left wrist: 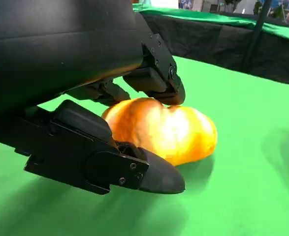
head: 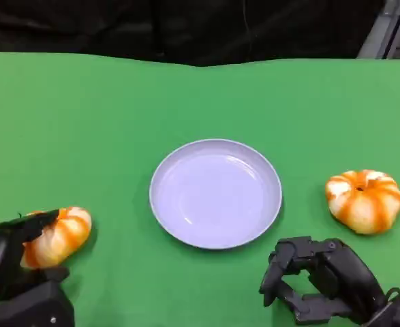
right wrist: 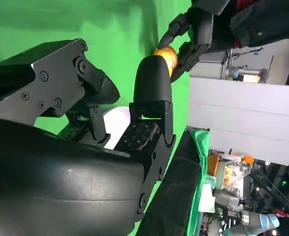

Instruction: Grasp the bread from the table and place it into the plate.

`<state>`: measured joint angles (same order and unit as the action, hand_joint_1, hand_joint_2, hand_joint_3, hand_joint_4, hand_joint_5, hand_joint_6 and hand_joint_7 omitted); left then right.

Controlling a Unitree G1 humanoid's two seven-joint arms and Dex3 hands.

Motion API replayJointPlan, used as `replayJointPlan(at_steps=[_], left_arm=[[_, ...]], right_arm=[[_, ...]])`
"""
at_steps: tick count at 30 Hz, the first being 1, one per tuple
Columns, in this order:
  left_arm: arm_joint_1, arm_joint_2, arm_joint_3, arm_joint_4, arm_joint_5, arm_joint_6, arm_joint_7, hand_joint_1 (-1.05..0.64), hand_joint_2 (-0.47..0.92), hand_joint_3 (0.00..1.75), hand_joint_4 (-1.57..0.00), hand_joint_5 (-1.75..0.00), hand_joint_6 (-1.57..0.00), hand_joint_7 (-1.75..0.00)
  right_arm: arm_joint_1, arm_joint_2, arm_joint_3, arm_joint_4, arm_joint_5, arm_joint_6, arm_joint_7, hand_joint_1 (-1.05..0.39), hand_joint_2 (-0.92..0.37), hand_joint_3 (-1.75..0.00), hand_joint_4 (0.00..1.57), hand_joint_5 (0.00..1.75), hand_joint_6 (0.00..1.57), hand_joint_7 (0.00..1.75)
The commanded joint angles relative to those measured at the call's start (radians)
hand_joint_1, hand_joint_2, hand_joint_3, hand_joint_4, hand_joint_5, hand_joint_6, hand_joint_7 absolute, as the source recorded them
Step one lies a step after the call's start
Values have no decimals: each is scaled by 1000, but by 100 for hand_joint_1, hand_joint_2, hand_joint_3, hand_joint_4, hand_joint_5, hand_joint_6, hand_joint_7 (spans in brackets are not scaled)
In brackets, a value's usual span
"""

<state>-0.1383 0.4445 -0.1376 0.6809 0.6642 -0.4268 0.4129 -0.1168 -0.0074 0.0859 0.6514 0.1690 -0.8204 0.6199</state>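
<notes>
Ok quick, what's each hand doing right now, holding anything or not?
Left hand: fingers around the bread on the left, can't tell whether it's gripping it.
Right hand: fingers curled in, holding nothing.

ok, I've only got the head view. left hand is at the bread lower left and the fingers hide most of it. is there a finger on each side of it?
Observer: Yes. In the left wrist view the left hand has one of its fingers on top of the left bread and another low in front of it. I can't tell whether it is squeezing.
Operator: Lifted?
Observer: No. The bread sits on the green table, with its shadow directly beneath.
Operator: Right hand holding anything?
Observer: No. In the right wrist view the right hand has its fingers apart with nothing between them.
</notes>
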Motion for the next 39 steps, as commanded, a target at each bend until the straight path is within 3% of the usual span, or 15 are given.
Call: replayJointPlan(at_steps=[1, 16, 32, 34, 36, 37, 39], left_arm=[[-43, 20, -29, 58, -3, 7, 3, -84, 92, 17, -56, 0, -59, -1], [-183, 20, -119, 248, 0, 7, 2, -83, 92, 15, -54, 0, -71, -4], [-248, 26, -202, 332, 17, 48, -10, -77, 92, 12, -54, 0, -77, -3], [-256, 27, -214, 343, 23, 52, -13, -53, 86, 5, -54, 0, -78, -2], [-256, 28, -220, 343, 19, 55, -16, -42, 84, 3, -54, 0, -78, -1], [-256, 29, -222, 340, 16, 56, -16, -27, 83, 2, -54, 0, -78, -1], [-254, 29, -227, 336, 14, 68, -21, -15, 82, 1, -53, 0, -78, 0]], right_arm=[[1, -10, -5, 4, 4, 4, -1, 10, -62, -101, 91, 131, 94, 100], [3, -8, -3, -6, 2, 15, -6, 10, -62, -102, 91, 132, 94, 100], [-2, -5, -1, -3, -4, 10, -8, 9, -60, -104, 90, 133, 93, 101], [-2, -5, -1, -4, -3, 13, -9, 10, -60, -104, 90, 133, 93, 102], [-2, -6, -1, -5, -5, 12, -11, 10, -60, -104, 90, 133, 93, 102], [-2, -6, -2, -5, -6, 10, -12, 10, -60, -104, 90, 133, 93, 102], [-2, -5, -2, -5, -2, 10, -10, 10, -60, -104, 90, 133, 93, 102]])
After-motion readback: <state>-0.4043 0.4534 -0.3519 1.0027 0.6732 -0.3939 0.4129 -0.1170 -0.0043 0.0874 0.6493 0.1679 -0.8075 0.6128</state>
